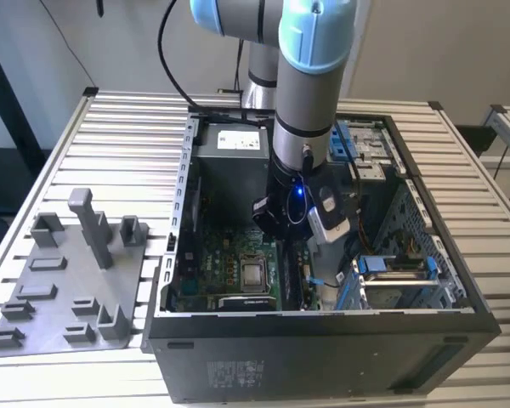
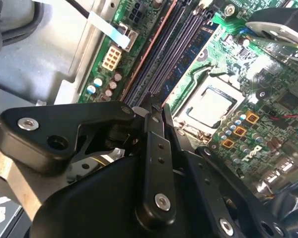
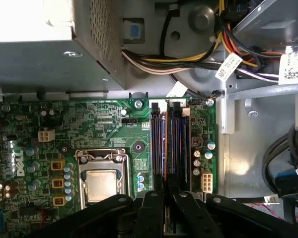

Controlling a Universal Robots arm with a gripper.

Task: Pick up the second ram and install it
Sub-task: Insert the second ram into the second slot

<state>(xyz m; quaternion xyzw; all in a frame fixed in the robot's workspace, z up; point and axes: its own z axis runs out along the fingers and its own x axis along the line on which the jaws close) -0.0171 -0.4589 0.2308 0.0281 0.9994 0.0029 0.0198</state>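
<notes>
My gripper reaches down inside the open computer case, over the memory slots beside the processor socket. In both wrist views its black fingers stand pressed close together. A thin dark edge between them, the second ram, stands edge-on in line with a slot. My gripper tips sit just above the slots. Another dark memory stick with blue labels sits in the slot nearest the socket.
A grey tray with upright plastic blocks lies at the exterior view's left of the case. Inside the case are the power supply, a bundle of cables and a blue drive bay.
</notes>
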